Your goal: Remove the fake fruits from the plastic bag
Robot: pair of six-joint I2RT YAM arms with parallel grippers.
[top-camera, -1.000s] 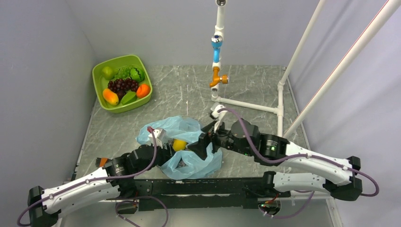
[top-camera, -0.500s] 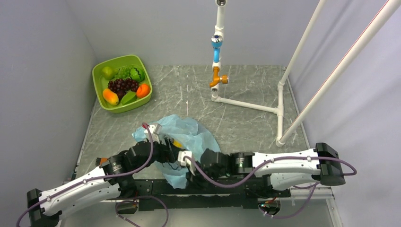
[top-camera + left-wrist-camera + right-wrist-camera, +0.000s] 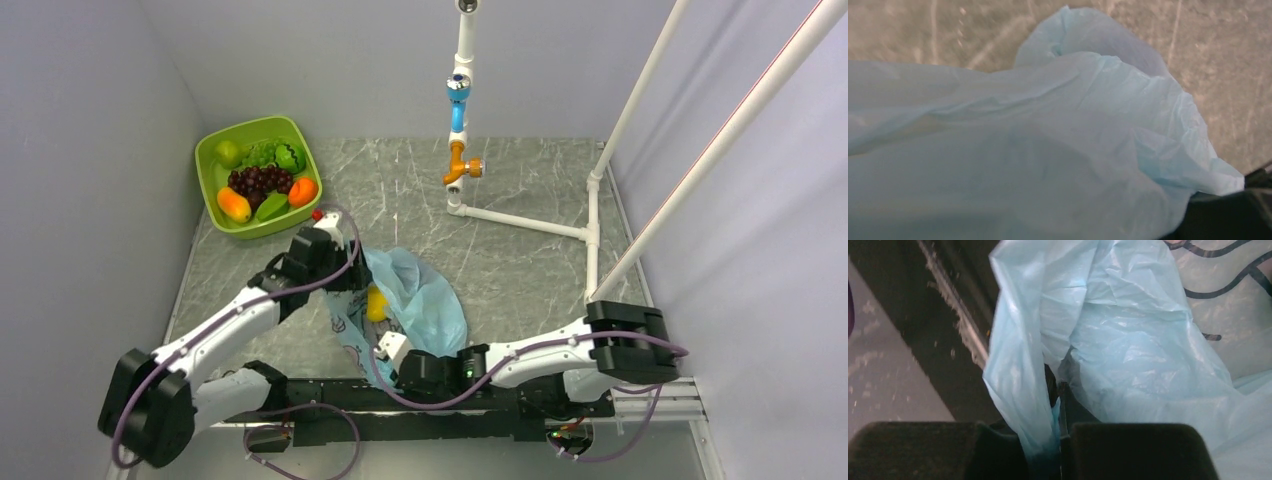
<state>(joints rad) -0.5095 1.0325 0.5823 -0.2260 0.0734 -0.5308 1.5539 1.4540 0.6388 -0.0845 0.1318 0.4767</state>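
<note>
The plastic bag (image 3: 425, 305) lies light blue and crumpled in the middle of the table. One of the fake fruits, a yellow lemon (image 3: 377, 303), shows at its open left side. My left gripper (image 3: 352, 285) reaches down into the bag's far-left edge. In the left wrist view, bag film (image 3: 1073, 125) covers most of the picture and partly hides the fingers. My right gripper (image 3: 388, 348) sits low at the bag's near edge. In the right wrist view, its jaws (image 3: 1055, 392) are shut on a fold of the bag (image 3: 1018, 370).
A lime-green tub (image 3: 215, 150) at the back left holds grapes (image 3: 260, 180) and other toy fruits. A white pipe frame (image 3: 520, 222) with a blue and orange upright post (image 3: 458, 130) stands at the back right. A black rail (image 3: 330, 395) runs along the table's near edge.
My right arm swung from above the bag's right side down to its near edge and shut on the film. My left arm moved away from me to the bag's left side.
</note>
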